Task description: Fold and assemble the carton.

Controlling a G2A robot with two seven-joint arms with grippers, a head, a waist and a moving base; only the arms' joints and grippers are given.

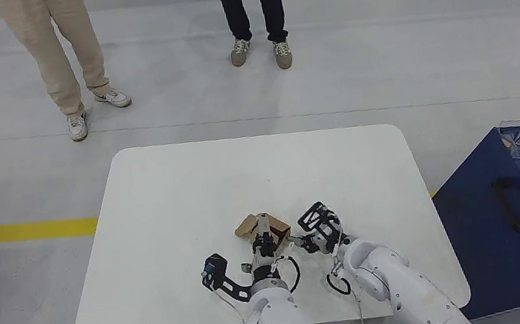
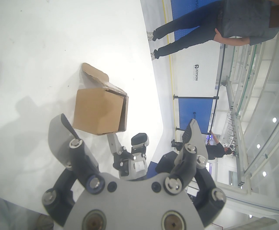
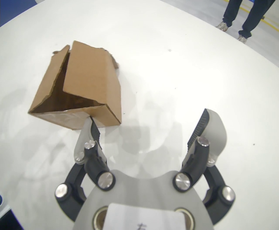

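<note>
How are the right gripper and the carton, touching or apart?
Touching. In the right wrist view one fingertip of the right gripper meets the carton at its lower edge, no gap.

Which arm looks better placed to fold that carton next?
Right, probably. The right gripper, jaws open, is at the open end of the carton, one finger touching its corner; the left gripper hangs open higher up.

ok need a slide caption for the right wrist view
Open right gripper at the near corner of a partly folded cardboard carton lying on the white table.
</note>
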